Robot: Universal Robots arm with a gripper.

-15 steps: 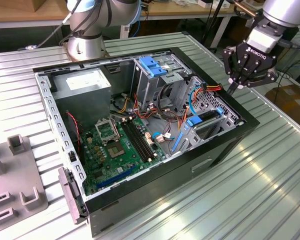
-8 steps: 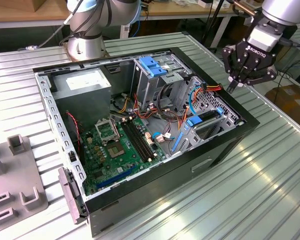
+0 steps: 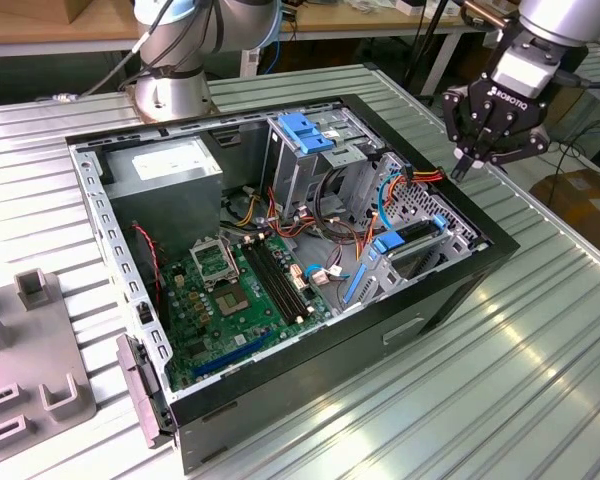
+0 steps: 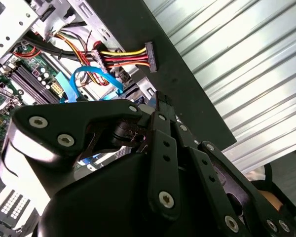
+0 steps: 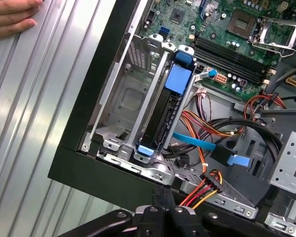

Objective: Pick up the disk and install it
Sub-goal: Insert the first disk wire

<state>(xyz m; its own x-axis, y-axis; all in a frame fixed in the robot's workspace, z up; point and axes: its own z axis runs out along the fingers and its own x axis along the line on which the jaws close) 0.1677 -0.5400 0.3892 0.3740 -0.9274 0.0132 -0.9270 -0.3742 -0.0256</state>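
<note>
The disk (image 5: 164, 116) stands on edge in the metal drive bay at the corner of the open computer case (image 3: 280, 400). Its dark body sits between the blue carrier ends. In the exterior view the disk (image 3: 417, 238) lies low in the bay on that view's right. My gripper (image 3: 461, 168) hangs above and beyond that corner of the case, apart from the disk. It is shut with its fingers pressed together and nothing between them. In both wrist views the shut fingers (image 4: 161, 106) (image 5: 161, 200) point toward the case edge beside the bay.
A loose red-yellow power connector (image 4: 149, 55) and a blue flat cable (image 5: 200, 144) lie beside the bay. A person's hand (image 5: 10, 17) rests on the ribbed table (image 3: 520, 380). The grey power supply (image 3: 165, 165), a blue-handled cage (image 3: 305, 130) and the motherboard (image 3: 230, 290) occupy the case.
</note>
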